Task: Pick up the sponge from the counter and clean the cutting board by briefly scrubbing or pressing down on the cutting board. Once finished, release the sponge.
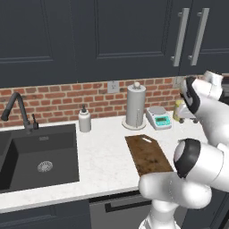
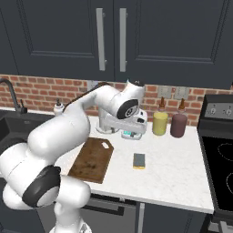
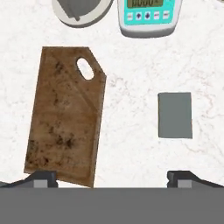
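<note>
Sponge (image 3: 175, 115), grey-green top, yellow body

A: What sort of place?
B: Home kitchen, rendered. Dark cabinets (image 1: 112, 31) w/ bar handles, red brick backsplash (image 1: 58, 100), white marbled surface (image 1: 105, 156).
A: Anything else?
B: Black sink (image 1: 38, 156) + faucet (image 1: 18, 109), stove (image 2: 218, 154), paper towel roll (image 1: 136, 106), kitchen scale (image 3: 146, 15), sauce bottles (image 2: 169, 120).

white arm bent high, gripper (image 3: 112, 177) pointing straight down, fingers wide apart, empty
</note>
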